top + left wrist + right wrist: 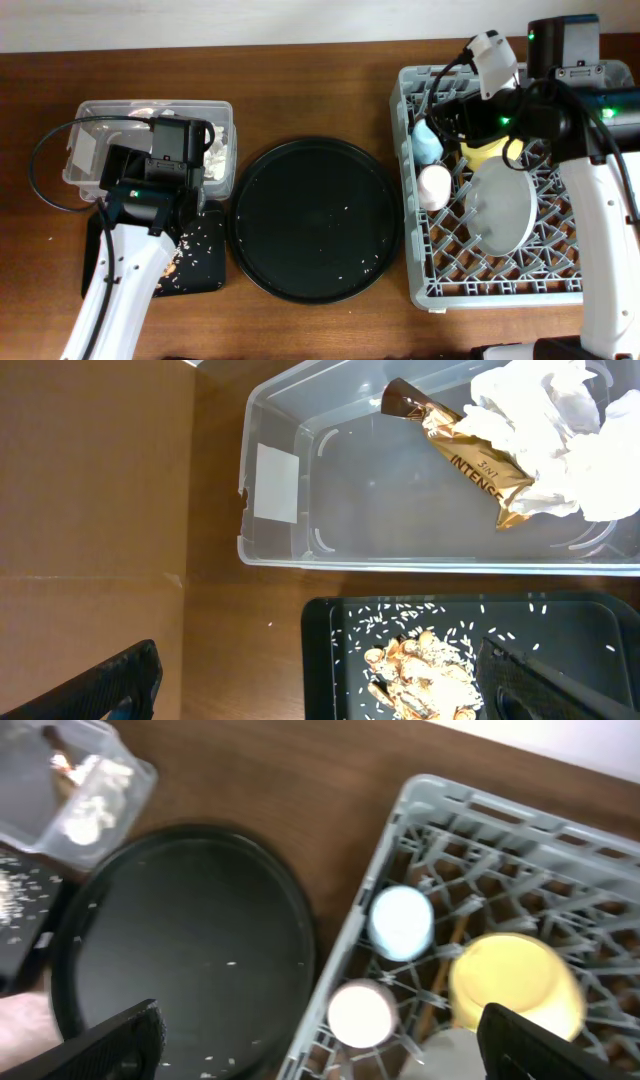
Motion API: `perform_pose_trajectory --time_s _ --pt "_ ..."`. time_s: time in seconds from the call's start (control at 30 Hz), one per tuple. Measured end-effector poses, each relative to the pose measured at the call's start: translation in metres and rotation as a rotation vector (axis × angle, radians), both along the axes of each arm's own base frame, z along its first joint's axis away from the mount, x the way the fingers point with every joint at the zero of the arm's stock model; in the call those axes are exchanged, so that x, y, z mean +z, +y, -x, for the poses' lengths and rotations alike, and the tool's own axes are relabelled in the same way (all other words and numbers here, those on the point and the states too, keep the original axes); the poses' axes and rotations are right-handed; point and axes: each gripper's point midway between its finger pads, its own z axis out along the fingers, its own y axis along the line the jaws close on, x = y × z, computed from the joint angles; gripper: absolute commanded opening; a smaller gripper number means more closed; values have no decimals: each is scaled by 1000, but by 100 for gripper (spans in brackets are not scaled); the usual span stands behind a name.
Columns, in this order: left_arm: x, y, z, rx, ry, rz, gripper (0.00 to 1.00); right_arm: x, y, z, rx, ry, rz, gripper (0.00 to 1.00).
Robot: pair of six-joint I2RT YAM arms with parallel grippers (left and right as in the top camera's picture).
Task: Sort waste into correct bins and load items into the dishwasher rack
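Observation:
The grey dishwasher rack (520, 280) at the right holds the light-blue cup (428, 141), the pink cup (435, 185), the yellow bowl (487, 152) and the white plate (502, 210). A wooden chopstick (447, 955) shows between the cups and bowl in the right wrist view. The clear tub (400, 510) holds white tissues (560, 420) and the brown-and-gold wrapper (465, 450). The shallow black tray (590, 630) holds beige food scraps (425, 670). My left gripper (320, 690) is open and empty above the tray's edge. My right gripper (320, 1040) is open and empty above the rack's left side.
A large round black tray (316, 220) with scattered rice grains lies between the bins and the rack. Loose rice grains are scattered in the shallow black tray. A black cable (45, 165) loops left of the clear tub.

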Motion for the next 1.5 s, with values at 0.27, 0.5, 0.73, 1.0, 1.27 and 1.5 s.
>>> perform_pose_trajectory --time_s 0.27,0.5,0.73,1.0,1.27,1.5 --pt "0 0 0 0 0 0 99 0 7 1 24 7 -34 98" --pt "0 0 0 0 0 0 99 0 7 1 25 7 -35 98" --pt "0 0 0 0 0 0 99 3 7 3 25 -2 -35 98" --pt "0 0 0 0 0 0 99 95 -6 59 -11 -325 -5 98" --pt "0 0 0 0 -1 0 99 189 -27 185 -85 -741 20 98" --pt "0 0 0 0 0 0 99 162 -35 253 -116 -923 14 98"
